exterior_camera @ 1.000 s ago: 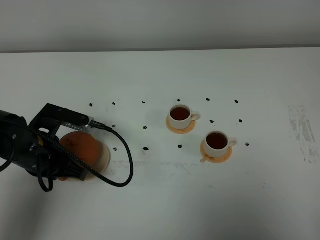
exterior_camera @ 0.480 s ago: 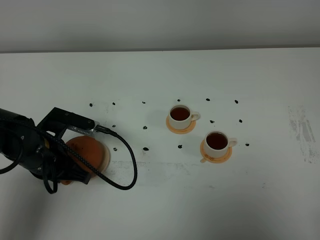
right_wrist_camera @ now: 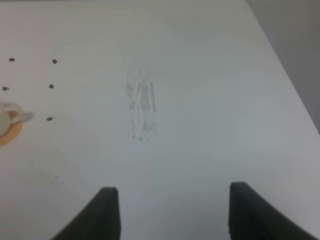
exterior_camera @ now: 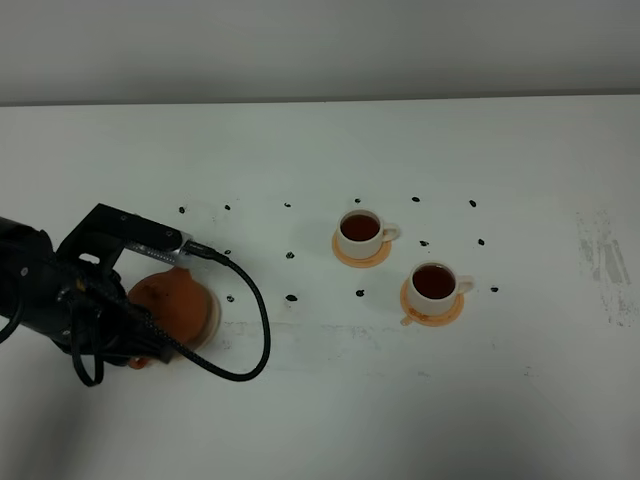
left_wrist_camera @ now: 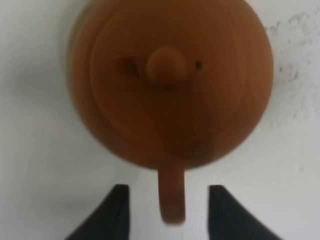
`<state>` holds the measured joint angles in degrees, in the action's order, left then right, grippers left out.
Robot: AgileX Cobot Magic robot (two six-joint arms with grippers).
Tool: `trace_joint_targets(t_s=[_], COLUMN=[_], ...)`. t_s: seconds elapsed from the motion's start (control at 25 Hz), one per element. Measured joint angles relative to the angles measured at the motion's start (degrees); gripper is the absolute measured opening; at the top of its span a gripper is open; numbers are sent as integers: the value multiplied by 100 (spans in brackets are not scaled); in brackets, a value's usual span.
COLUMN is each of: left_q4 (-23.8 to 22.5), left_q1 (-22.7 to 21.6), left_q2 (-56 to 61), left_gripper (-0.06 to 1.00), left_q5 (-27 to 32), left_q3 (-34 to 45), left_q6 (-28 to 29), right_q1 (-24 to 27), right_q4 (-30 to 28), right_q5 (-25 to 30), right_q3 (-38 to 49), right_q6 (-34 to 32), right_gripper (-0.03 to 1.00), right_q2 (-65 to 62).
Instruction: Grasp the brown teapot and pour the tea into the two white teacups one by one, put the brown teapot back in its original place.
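High view, tabletop: a white tabletop (exterior_camera: pixel 300 420) fills the frame, speckled with small dark dots around the middle.
High view, left arm: a black arm with a looping cable sits at the lower left of the frame, covering part of the brown teapot (exterior_camera: pixel 175 305).
High view, teapot: the terracotta pot rests at the lower left on a round beige plate (exterior_camera: pixel 213 312), whose pale edge shows on the pot's right side.
High view, cups: two white teacups on orange coasters stand right of centre, one (exterior_camera: pixel 361 229) higher in the frame, the other (exterior_camera: pixel 434 284) lower and further right. Both hold dark tea.
Left wrist view, teapot: the pot fills the upper frame, seen from above, its knobbed lid in the middle and its loop handle (left_wrist_camera: pixel 171 197) pointing toward the bottom edge.
Left wrist view, pincer: the left pincer (left_wrist_camera: pixel 169 212) stands parted, one dark finger on each side of the handle, with pale gaps showing between fingers and handle, so nothing is gripped.
Right wrist view, pincer: the right pincer (right_wrist_camera: pixel 170 212) is spread wide over bare tabletop at the bottom of the frame, holding nothing; a scuffed patch lies at centre.
Step in hand: judging by the full cups and the seated pot, this is the release after setting the teapot back.
Next move: it likely calls for drawing the left arm straight back, clear of the handle, without nudging the pot.
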<state>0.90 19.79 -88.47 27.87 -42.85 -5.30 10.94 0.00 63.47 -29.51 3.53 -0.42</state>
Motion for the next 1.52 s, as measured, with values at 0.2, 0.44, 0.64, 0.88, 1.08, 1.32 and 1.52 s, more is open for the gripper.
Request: trace_joint_targets(t_s=[0.2,0.44,0.64,0.88,1.08,1.32,1.52], left_q4=[-90,-132,-134,-134,-128,-167,17], left_q1=[-180,-852,-1219,-1258,-1344,-1375,-1607], left_q2=[766,1733,2619,3289,4300,6132,7014], left_gripper=[43,43,43,43,43,43,43], left_q5=[226,590,747,813,1703,2428,3134], left_q3=[0,0,0,0,153,1076,1377], left_q6=[-11,-11,-11,-4,1,530,693], right_q1=[0,0,0,0,0,0,0], right_q4=[0,0,0,0,0,0,0], right_q5=[0,0,0,0,0,0,0], right_q3=[0,0,0,0,0,0,0], right_q6=[0,0,0,0,0,0,0], right_gripper=[47,47,47,47,47,47,47], right_q2=[0,0,0,0,0,0,0])
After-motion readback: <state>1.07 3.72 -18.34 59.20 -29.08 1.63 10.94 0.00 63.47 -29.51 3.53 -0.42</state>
